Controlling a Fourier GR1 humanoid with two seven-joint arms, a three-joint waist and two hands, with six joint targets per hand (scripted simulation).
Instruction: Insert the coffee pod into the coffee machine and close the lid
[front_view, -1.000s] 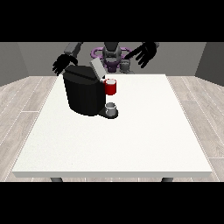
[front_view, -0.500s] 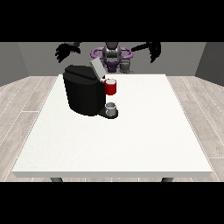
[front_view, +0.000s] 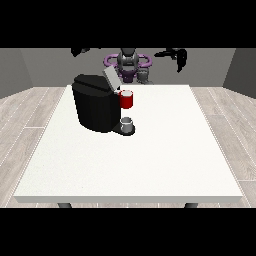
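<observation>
Black boxy coffee machine (front_view: 95, 107) sitting on the large white table (front_view: 150, 155) with grey lid (front_view: 110, 78) tilting up, both black hands hanging raised above and behind it, one at the view's left (front_view: 80, 51), one at the view's right (front_view: 178, 56)

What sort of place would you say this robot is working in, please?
Probably a bare test room rather than a kitchen: a large white table stands on pale wood-plank flooring before plain grey walls, and it bears a black coffee machine.
</observation>
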